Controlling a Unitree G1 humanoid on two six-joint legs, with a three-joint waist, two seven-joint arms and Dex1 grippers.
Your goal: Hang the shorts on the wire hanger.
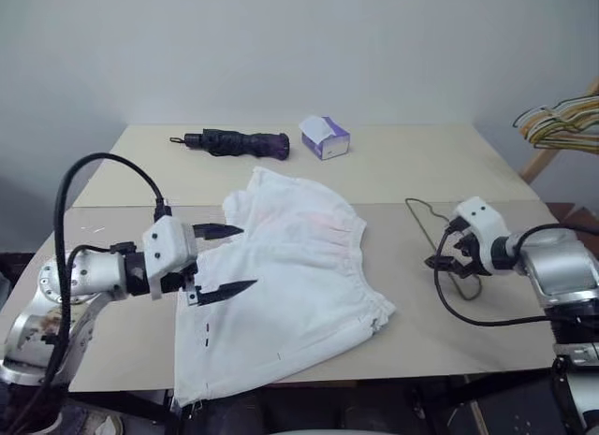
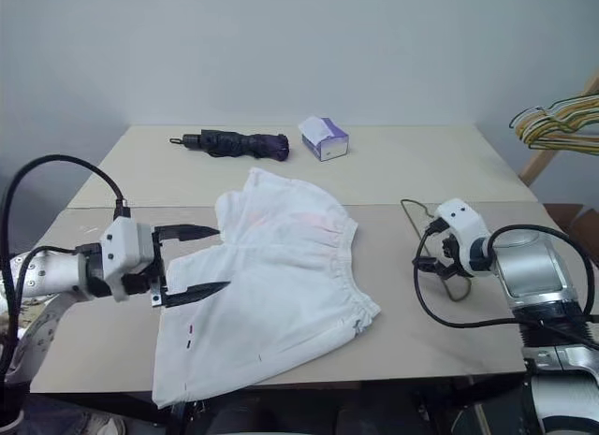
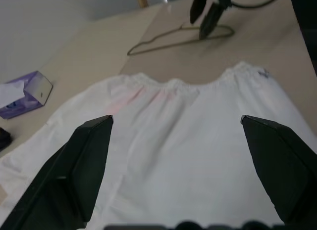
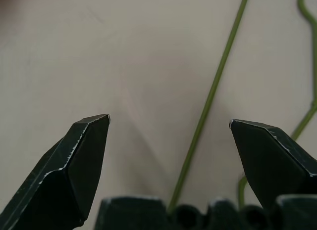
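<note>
Head views: shorts (image 1: 285, 285) spread flat mid-table, hem hanging past the near edge of the table (image 1: 487, 173), waistband toward the far right, long axis slanting from near left to far right. Left gripper (image 1: 227, 260) held above the left leg of the shorts, fingers spread wide, holding nothing, aimed rightward. Right gripper (image 1: 447, 263) poised over the hanger (image 1: 440, 237), gaping and empty. Hanger lay flat on bare table right of the shorts, apart from them. Bare tabletop stretched beyond, toward an umbrella (image 1: 234, 142) and a tissue box (image 1: 325, 137) at the far edge. Coloured hangers (image 1: 562, 124) off to the far right.

Left wrist view: wide fingers (image 3: 79, 175) framed the waistband, hanger beyond.

Right wrist view: wire (image 4: 210, 99) ran between spread fingers (image 4: 74, 165).
</note>
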